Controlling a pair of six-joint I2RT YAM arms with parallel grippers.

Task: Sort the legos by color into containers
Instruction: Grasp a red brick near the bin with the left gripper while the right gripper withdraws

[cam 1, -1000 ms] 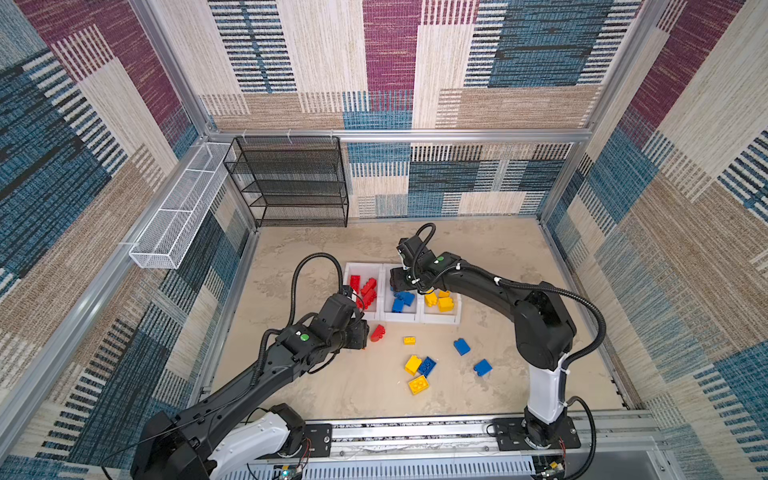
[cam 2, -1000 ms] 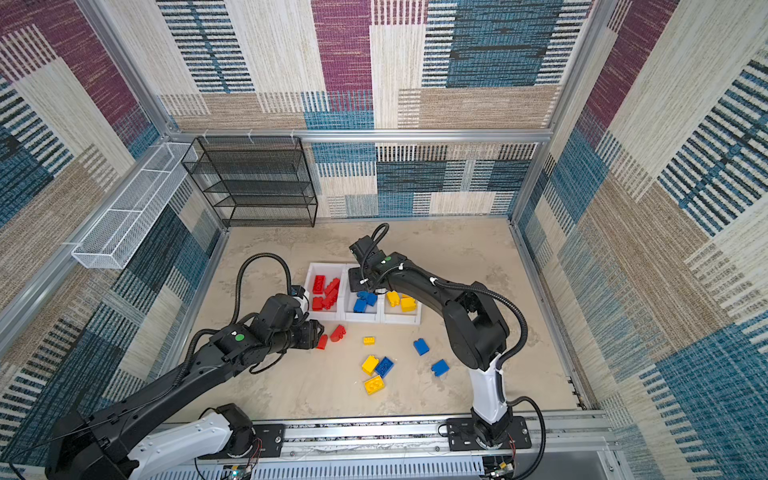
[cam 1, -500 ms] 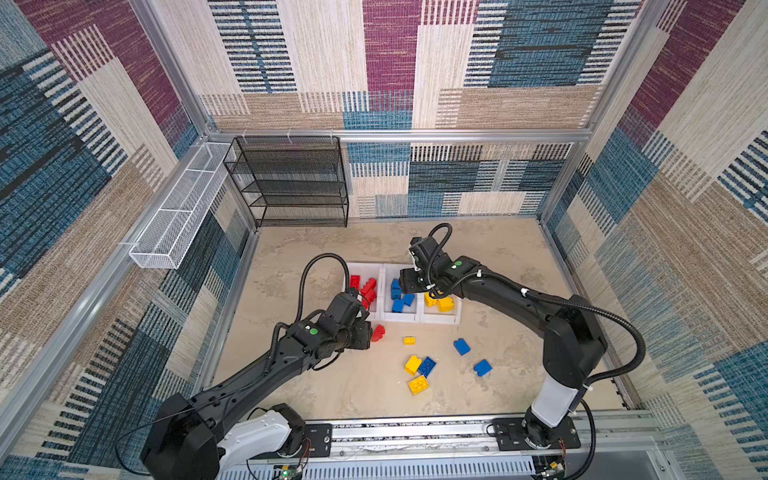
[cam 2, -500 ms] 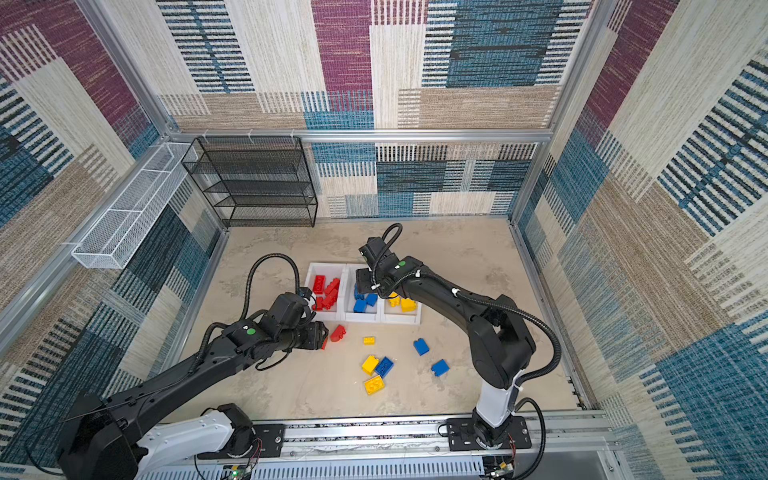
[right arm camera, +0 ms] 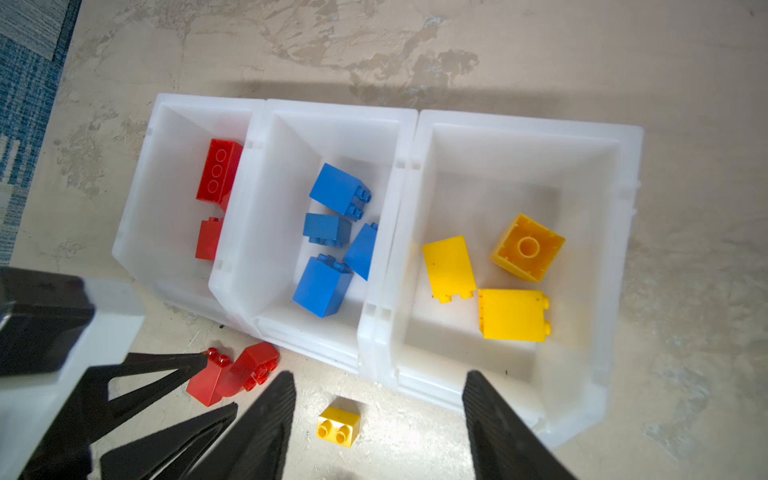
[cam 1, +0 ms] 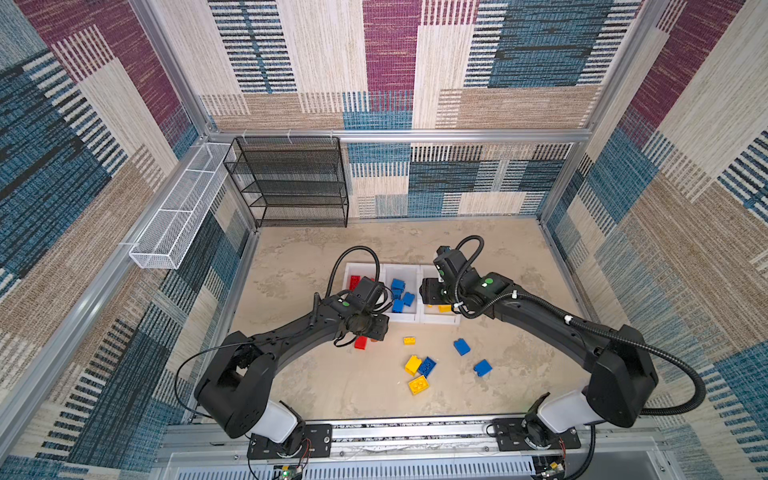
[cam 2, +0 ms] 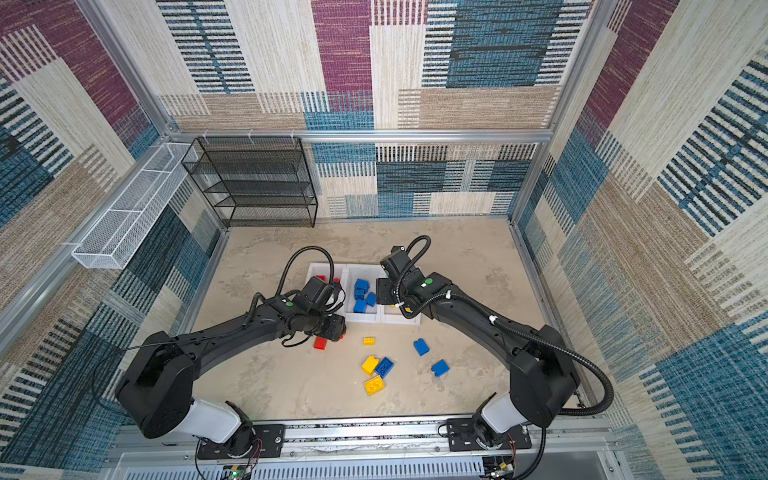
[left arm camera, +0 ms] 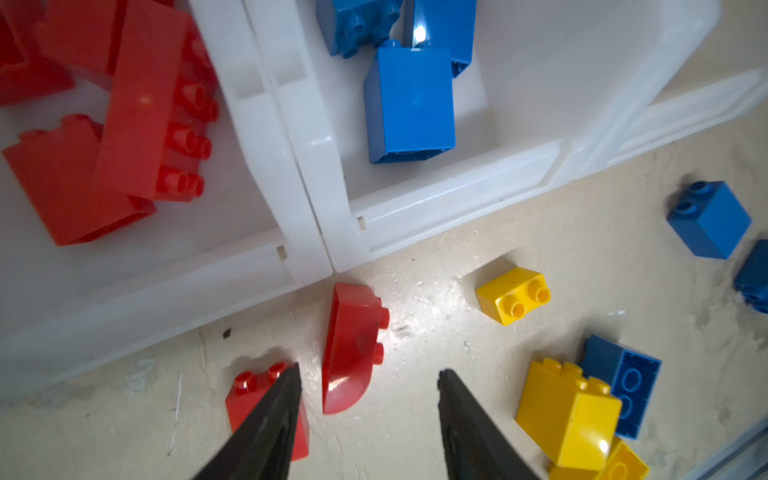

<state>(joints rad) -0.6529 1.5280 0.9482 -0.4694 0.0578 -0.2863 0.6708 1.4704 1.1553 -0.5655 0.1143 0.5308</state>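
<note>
Red bricks lying loose number two, yellow bricks three, blue bricks three; your left gripper and right gripper gape, empty.

Two arms bowed inward, jaws parted

The black left arm rises from 7 o'clock and the black right arm from 5 o'clock. The black left parallel gripper points down, clamping nothing. The black right parallel gripper, at its 1 o'clock, gapes too.

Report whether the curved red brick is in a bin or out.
Out. The curved red brick lies on the table just outside the white bins' joined corner.
</note>
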